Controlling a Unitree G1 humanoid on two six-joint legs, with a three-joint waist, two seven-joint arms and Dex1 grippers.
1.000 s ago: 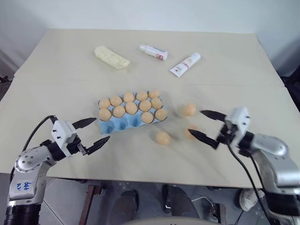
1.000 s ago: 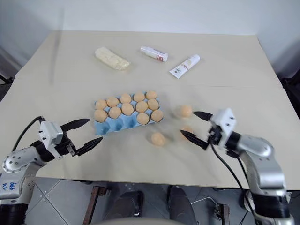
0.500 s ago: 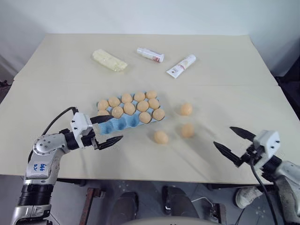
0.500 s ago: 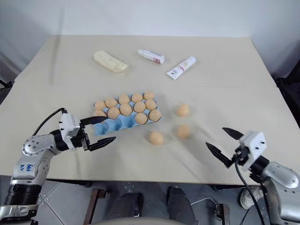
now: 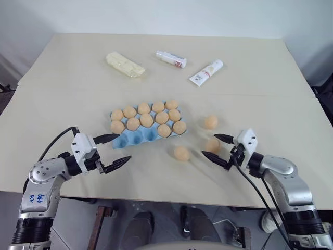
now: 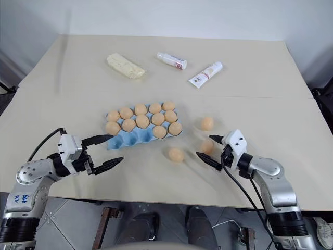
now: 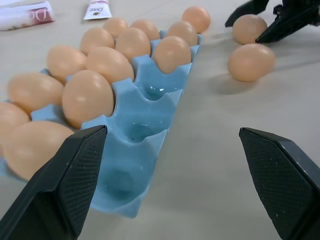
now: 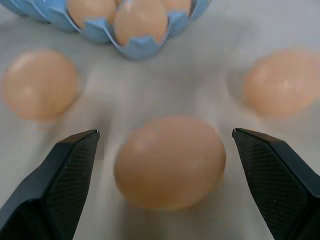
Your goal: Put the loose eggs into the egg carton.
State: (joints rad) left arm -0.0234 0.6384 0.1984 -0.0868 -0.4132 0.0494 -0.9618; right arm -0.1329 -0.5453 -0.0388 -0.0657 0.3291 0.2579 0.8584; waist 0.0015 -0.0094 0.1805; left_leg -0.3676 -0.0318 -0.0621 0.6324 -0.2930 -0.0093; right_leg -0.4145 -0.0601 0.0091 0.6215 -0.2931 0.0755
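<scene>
The light blue egg carton (image 5: 136, 138) lies mid-table, holding several eggs, with three empty cups (image 7: 142, 131) in its near row. Three loose eggs lie to its right: a far one (image 5: 210, 122), a middle one (image 5: 213, 145) and a near-left one (image 5: 181, 153). My right gripper (image 5: 208, 145) is open and low over the table, one finger on each side of the middle egg (image 8: 170, 162) without closing on it. My left gripper (image 5: 124, 146) is open and empty at the carton's near left corner.
At the back of the table lie a pale yellow wrapped block (image 5: 124, 63), a small white bottle (image 5: 170, 58) and a white tube (image 5: 206, 72). Bare tabletop (image 5: 156, 177) stretches along the near edge between the arms.
My right gripper, half a second ago back near the table's front right edge, has come forward and left and now straddles the middle loose egg. The left gripper has barely moved. The eggs lie where they were.
</scene>
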